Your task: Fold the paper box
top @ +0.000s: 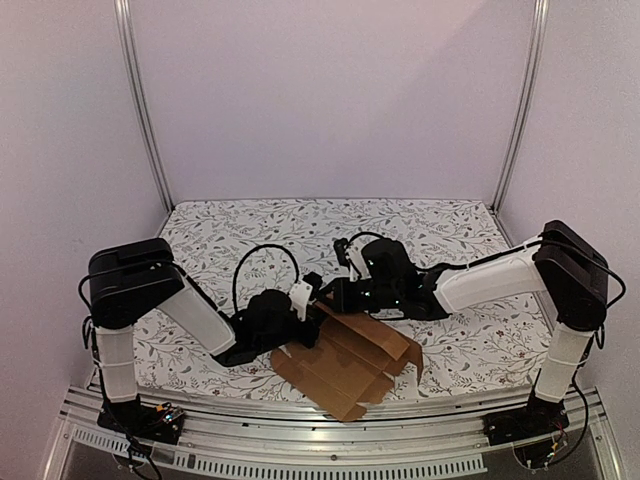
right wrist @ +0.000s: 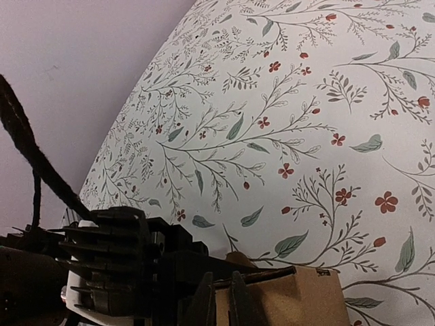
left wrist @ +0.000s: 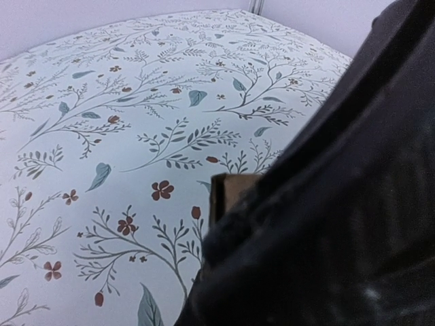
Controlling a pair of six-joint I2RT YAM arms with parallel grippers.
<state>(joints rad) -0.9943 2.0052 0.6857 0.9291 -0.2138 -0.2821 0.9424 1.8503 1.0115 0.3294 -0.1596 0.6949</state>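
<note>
The paper box is a flat brown cardboard sheet with creased panels, lying near the table's front edge with its far-left corner lifted. Both grippers meet at that corner. My left gripper reaches in from the left and looks shut on the raised flap. In the left wrist view a dark mass fills the lower right, and only a corner of the paper box sticks out behind it. My right gripper has its two fingers nearly together on the cardboard's edge, and a panel of the paper box stands just to their right.
A white cloth with a floral print covers the table. Metal frame posts rise at the back corners, and an aluminium rail runs along the front. The left arm's black body and cable crowd the right wrist view.
</note>
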